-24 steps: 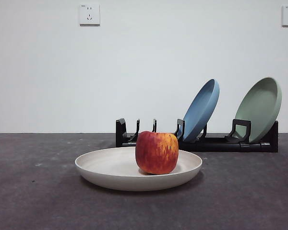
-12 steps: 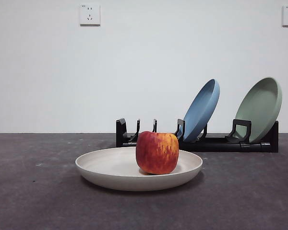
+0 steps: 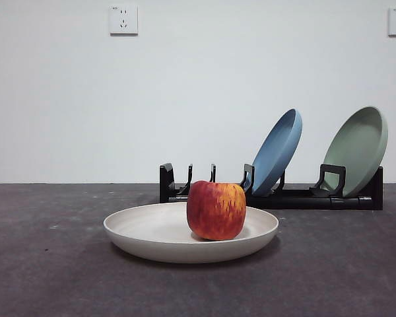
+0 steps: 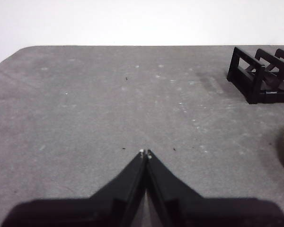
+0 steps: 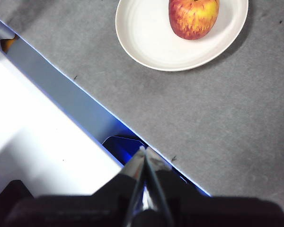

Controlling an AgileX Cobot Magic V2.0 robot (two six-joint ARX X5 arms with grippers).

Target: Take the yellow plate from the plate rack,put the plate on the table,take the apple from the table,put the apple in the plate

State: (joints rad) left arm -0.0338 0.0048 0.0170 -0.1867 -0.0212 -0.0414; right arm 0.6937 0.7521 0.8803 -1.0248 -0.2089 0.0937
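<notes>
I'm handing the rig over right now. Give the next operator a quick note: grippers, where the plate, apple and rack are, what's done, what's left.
Left gripper: shut, empty, over bare table, away from the work.
Right gripper: shut, empty, pulled back near the table's edge, clear of the plate.
Yellow plate: out of the plate rack, lying flat on the table in front of it.
Apple: sitting in the plate, off-centre toward the side nearer the blue plate.
Blue plate and green plate lean in the rack, untouched.
Done: plate taken out and set down, apple placed in it.
Left: nothing that shows; both arms are clear.
</notes>
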